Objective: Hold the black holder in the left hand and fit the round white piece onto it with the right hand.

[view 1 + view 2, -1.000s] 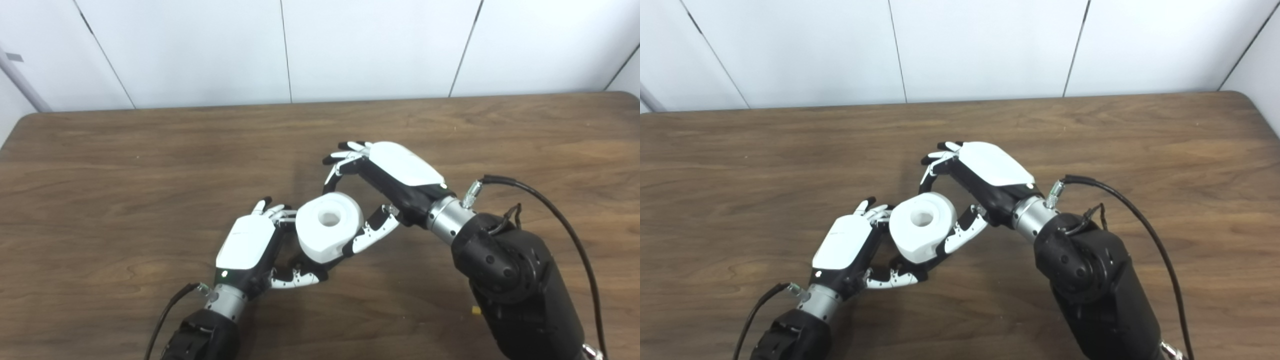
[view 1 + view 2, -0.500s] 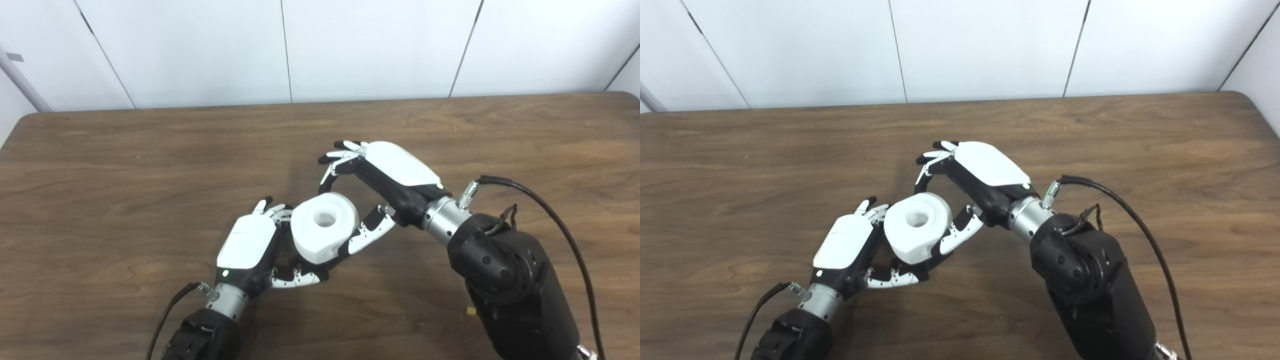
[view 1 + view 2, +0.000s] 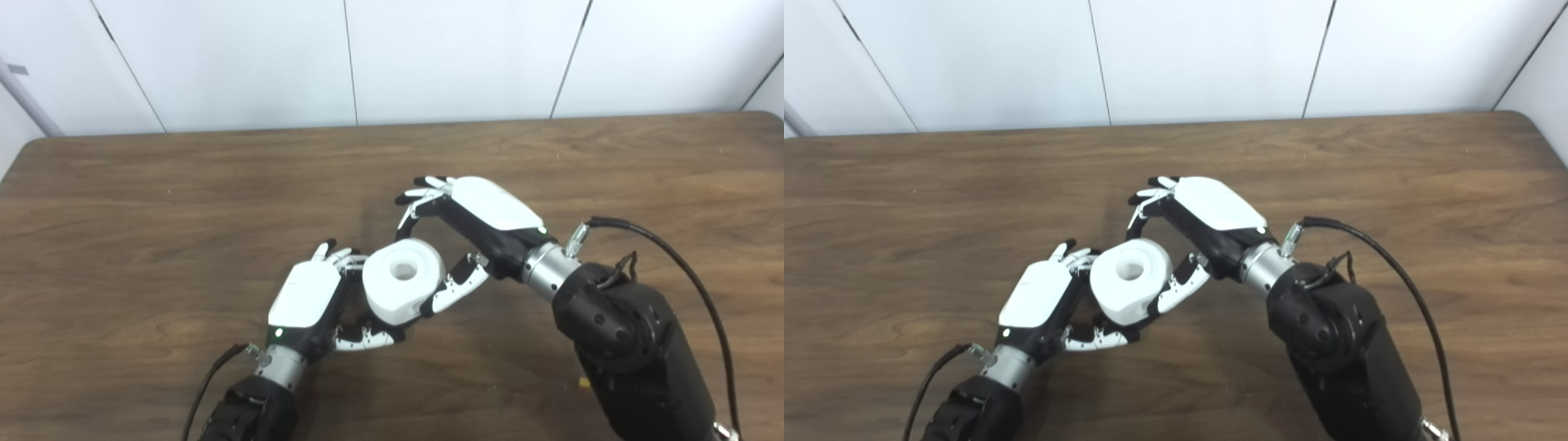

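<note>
The round white piece (image 3: 401, 288) with a centre hole sits between my two hands above the wooden table (image 3: 153, 202). My right hand (image 3: 490, 211) grips it, fingers on its far rim and thumb on its near right side. My left hand (image 3: 306, 294) is curled just under and left of the piece, its fingers closed around what lies beneath it. The black holder is almost wholly hidden under the white piece and inside my left hand. The piece also shows in the right eye view (image 3: 1130, 285).
A black cable (image 3: 674, 257) loops off my right forearm. A small yellow speck (image 3: 585, 382) lies on the table by that arm. A white panelled wall (image 3: 429, 55) stands behind the table's far edge.
My right hand and the white piece shifted slightly left, then back right. The piece now sits a little lower against my left hand. Both grips are unchanged.
</note>
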Tool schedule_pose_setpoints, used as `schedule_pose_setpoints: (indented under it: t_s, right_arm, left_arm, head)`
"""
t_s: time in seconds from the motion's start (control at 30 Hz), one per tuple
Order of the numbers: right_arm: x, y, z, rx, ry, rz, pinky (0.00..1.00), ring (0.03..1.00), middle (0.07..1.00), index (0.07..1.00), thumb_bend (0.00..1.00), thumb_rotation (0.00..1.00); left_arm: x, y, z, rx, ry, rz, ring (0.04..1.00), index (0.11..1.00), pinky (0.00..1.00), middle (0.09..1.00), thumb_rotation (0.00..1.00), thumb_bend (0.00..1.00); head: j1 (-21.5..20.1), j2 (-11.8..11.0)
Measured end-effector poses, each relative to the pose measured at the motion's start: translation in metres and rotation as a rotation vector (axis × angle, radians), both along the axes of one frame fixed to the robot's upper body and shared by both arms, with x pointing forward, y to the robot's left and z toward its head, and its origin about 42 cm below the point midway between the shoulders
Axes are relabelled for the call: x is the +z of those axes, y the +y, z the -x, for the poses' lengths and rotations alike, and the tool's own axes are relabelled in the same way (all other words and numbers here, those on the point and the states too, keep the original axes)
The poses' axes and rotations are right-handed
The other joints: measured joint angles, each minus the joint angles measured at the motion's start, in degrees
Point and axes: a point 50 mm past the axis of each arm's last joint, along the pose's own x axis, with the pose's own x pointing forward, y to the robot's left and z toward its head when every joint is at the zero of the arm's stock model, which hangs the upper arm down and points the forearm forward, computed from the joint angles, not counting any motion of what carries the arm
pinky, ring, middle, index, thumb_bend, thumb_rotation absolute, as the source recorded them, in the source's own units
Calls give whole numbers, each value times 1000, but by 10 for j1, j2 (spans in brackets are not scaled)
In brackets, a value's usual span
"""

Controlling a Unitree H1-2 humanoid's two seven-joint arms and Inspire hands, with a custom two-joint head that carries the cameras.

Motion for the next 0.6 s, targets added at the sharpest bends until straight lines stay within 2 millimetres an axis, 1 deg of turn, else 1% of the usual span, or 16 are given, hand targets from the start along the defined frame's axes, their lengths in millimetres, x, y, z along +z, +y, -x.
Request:
schedule_pose_setpoints:
  t_s: [0.3, 0.6]
  right_arm:
    - [-7, -2, 0, 3, 35, -9, 1000, 963, 861, 482, 525, 138]
    - [-9, -3, -2, -9, 29, -16, 1000, 966, 860, 482, 526, 140]
  left_arm:
    - [0, 0, -1, -1, -1, -4, 878, 486, 1000, 791, 54, 523]
    - [1, -1, -1, -2, -1, -4, 878, 486, 1000, 791, 53, 523]
  head:
    - [-1, 0]
    - [4, -5]
